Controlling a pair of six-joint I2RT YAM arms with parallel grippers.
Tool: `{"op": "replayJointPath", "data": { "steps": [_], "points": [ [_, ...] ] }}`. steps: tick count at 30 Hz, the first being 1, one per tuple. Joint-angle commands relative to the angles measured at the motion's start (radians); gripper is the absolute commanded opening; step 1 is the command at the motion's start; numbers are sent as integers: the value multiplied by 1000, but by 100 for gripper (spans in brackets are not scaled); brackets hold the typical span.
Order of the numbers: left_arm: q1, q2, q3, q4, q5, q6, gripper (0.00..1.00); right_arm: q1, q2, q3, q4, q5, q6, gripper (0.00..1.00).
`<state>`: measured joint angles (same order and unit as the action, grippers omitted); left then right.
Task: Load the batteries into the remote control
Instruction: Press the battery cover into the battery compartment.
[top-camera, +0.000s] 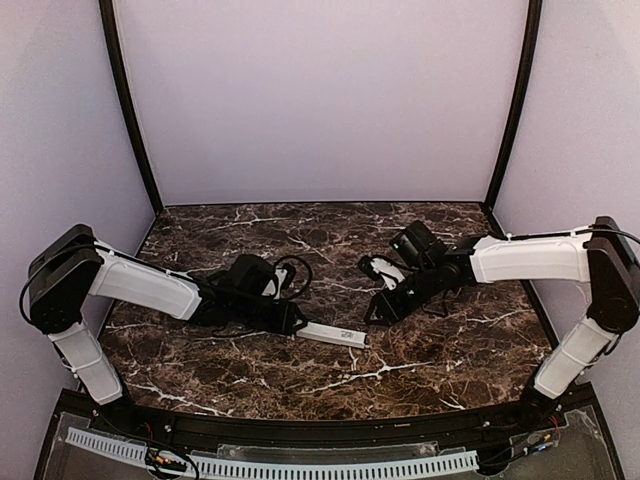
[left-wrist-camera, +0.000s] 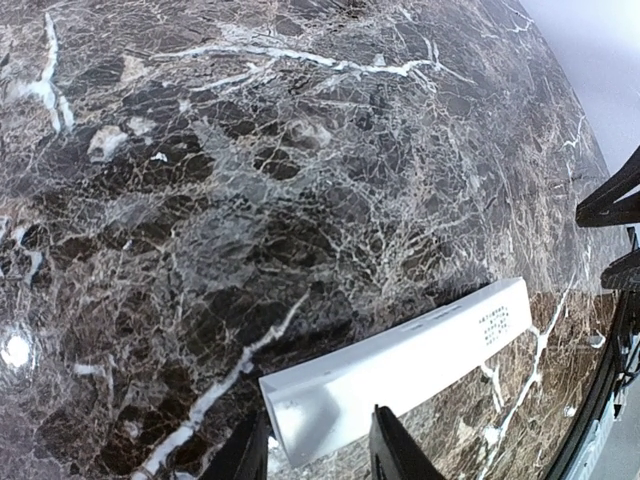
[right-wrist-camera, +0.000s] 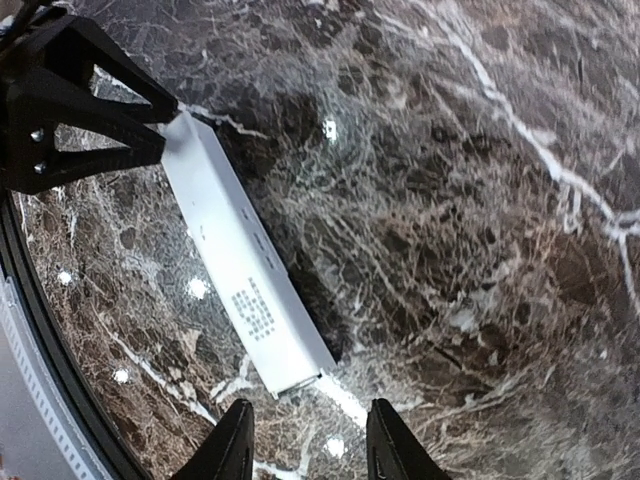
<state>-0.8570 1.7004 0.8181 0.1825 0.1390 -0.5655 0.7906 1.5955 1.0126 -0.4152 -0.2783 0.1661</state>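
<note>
The remote control (top-camera: 338, 336) is a slim white stick lying on the marble, its printed label towards its right end. My left gripper (top-camera: 297, 325) is open at the stick's left end. In the left wrist view that end (left-wrist-camera: 330, 410) lies by the two parted black fingers. My right gripper (top-camera: 375, 312) hovers just beyond the remote's right end (right-wrist-camera: 300, 365), open, with only marble between its fingers (right-wrist-camera: 235, 450). The batteries are out of view.
Dark marble tabletop (top-camera: 320, 240) with white veins, walled by pale panels at the back and sides. A black rim (right-wrist-camera: 40, 330) runs along the near table edge. The left gripper's black fingers (right-wrist-camera: 90, 110) show at the top left of the right wrist view.
</note>
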Motion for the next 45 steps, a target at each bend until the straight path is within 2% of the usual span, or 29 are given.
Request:
{"op": "replayJointPath", "data": {
  "steps": [1, 8, 18, 45],
  "points": [
    [-8, 1, 14, -31, -14, 19, 36, -14, -24, -86, 34, -83, 183, 38],
    [-12, 3, 11, -32, -22, 21, 35, -14, -32, -193, 180, -158, 297, 36],
    [-15, 7, 11, -29, -25, 23, 33, -14, 12, -212, 283, -171, 369, 35],
    [-25, 29, 19, -41, -40, 36, 25, -13, 94, -180, 321, -164, 386, 33]
  ]
}}
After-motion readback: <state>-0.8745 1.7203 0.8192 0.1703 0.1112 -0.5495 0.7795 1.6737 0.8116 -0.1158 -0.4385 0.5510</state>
